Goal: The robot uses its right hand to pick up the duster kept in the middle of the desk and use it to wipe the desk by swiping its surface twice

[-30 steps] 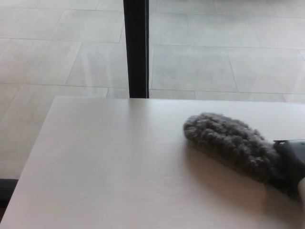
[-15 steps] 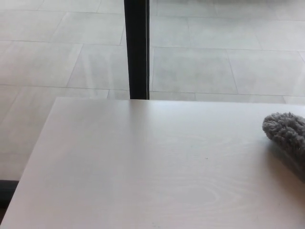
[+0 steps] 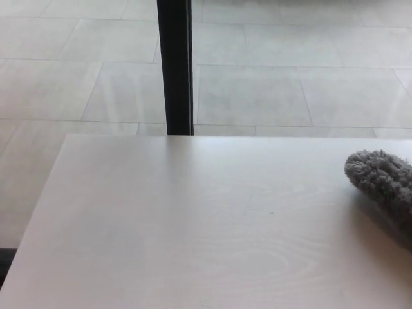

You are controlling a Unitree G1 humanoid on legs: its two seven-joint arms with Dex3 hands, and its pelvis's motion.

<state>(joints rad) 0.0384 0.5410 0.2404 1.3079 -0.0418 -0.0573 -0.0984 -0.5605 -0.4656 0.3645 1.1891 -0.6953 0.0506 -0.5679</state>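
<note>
The grey fluffy duster (image 3: 383,181) lay at the right edge of the pale wooden desk (image 3: 193,225), partly out of sight. It looked soft and light; best gripped by its handle, unseen here. Neither hand showed, so fingers couldn't be judged.

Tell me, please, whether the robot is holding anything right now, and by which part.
It cannot be told. Only the fluffy grey head of the duster shows at the right edge of the desk; its handle and both hands lie outside the picture.
</note>
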